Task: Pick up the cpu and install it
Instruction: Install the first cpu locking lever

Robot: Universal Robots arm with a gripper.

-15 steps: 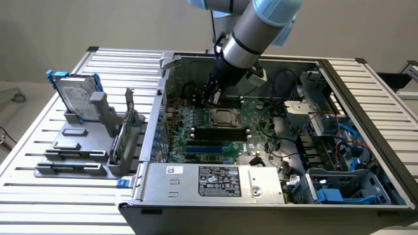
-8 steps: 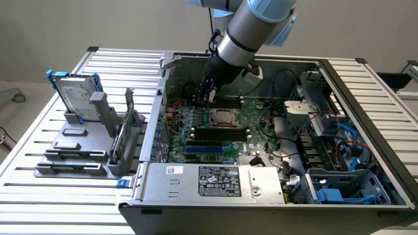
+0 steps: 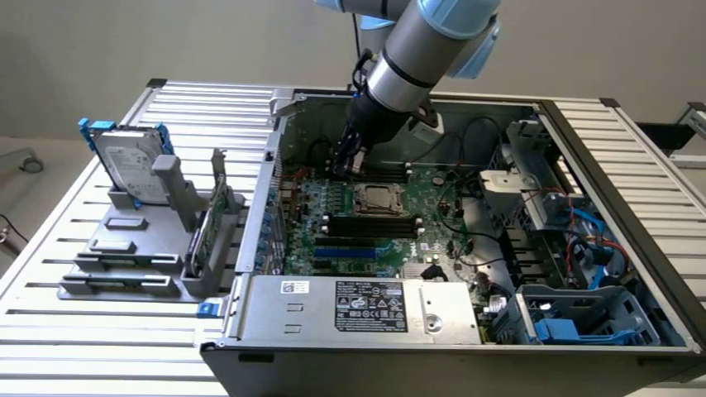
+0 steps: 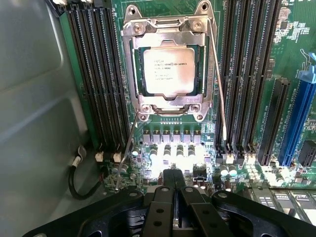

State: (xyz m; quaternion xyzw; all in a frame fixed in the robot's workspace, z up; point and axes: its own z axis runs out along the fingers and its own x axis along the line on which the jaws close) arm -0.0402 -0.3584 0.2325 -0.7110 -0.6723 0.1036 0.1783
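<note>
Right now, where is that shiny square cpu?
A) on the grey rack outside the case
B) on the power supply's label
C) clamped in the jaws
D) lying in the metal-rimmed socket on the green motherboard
D: the cpu lies flat within the socket frame on the motherboard.

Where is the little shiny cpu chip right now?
The cpu sits in the metal socket frame on the green motherboard, between two banks of black memory slots; in the exterior view it lies mid-case, close to the end effector.
</note>
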